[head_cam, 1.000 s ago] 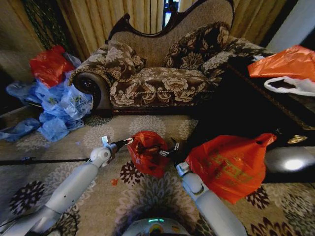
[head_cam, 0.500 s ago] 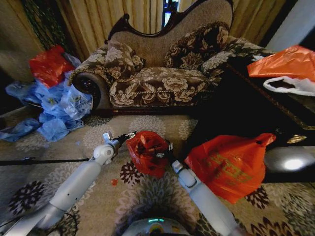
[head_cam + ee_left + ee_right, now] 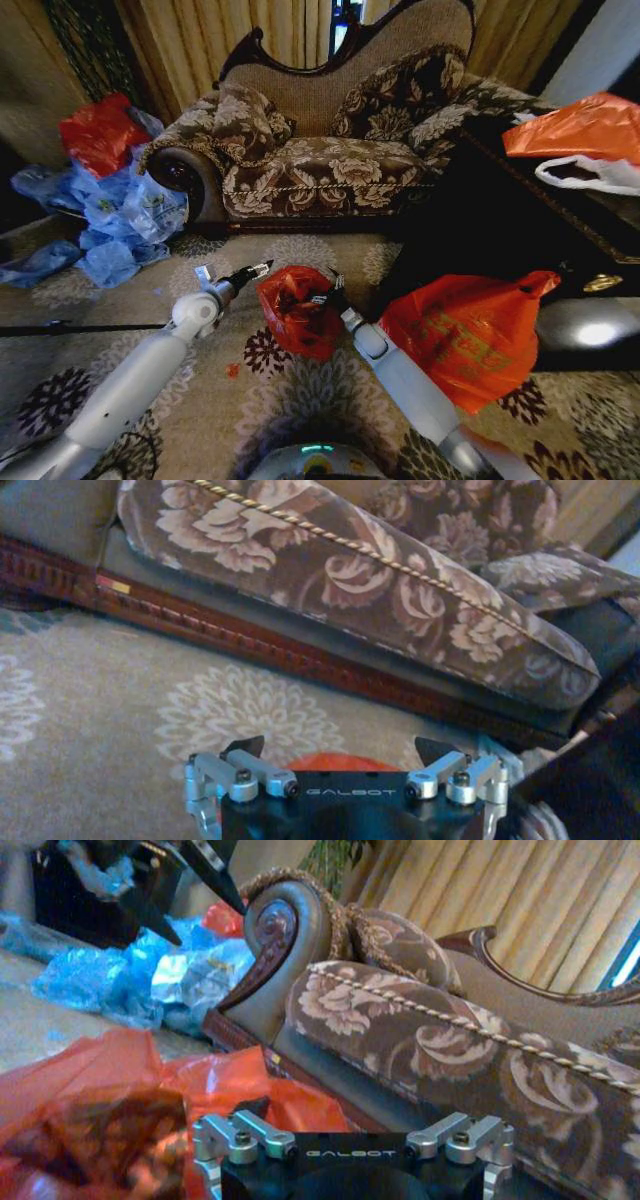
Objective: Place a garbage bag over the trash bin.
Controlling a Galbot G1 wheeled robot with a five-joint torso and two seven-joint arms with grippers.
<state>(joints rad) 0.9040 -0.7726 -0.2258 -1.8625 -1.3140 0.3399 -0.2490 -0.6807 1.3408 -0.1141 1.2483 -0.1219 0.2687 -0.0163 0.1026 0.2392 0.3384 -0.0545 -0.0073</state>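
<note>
1. Living room: pale floral patterned carpet point(image 3: 300, 400) underfoot, brown floral upholstered sofa with dark carved wood trim point(image 3: 320, 150) along the far edge of it, gold curtains point(image 3: 200, 40) behind.
2. The small crinkly red-orange plastic garbage bag point(image 3: 295, 310) sits mid-carpet in front of the sofa, draped over the small black trash bin, which I honestly can't make out under it.
3. My right gripper point(image 3: 325, 298) is at the bag's right side, touching the plastic. The fingers are apart.
4. My left gripper point(image 3: 250, 271) hangs just off the bag's upper left, fingers spread wide, nothing in them.
5. Bigger orange printed plastic bag point(image 3: 465, 335) lies just right of my right arm.
</note>
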